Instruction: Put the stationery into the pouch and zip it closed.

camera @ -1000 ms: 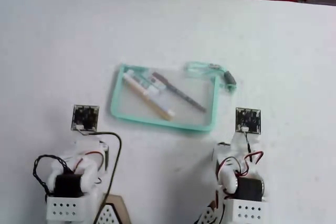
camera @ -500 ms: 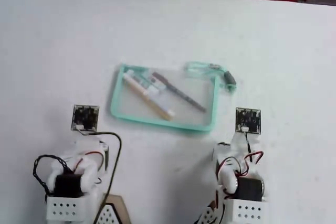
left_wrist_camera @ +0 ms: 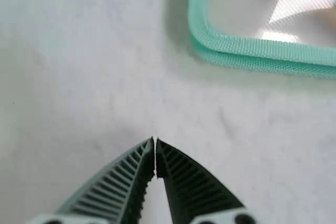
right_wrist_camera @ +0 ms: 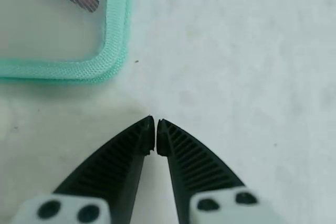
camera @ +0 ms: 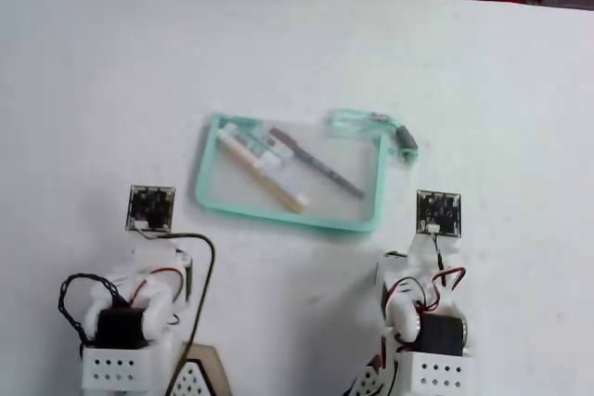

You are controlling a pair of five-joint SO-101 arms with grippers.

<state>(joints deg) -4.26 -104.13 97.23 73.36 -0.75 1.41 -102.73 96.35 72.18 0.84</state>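
While the clear, green-edged pouch [camera: 278, 218] lies flat at the centre of the white counter [camera: 102, 71], with the stationery [camera: 320, 166] visible inside it, both arms sit at the lower edge of the high view. The left gripper [left_wrist_camera: 155, 153] and right gripper [right_wrist_camera: 156, 132] are each clenched on nothing, near the pouch's lower corners.

The pouch [camera: 278, 215] lies flat on the table [camera: 111, 62], ahead of both my grippers and between them. Its near left corner sits ahead and right of my left gripper [left_wrist_camera: 155, 148], its near right corner ahead and left of my right gripper [right_wrist_camera: 155, 127]. The stationery [camera: 260, 159] lies inside it. The strap [camera: 357, 120] rests at its far right corner.
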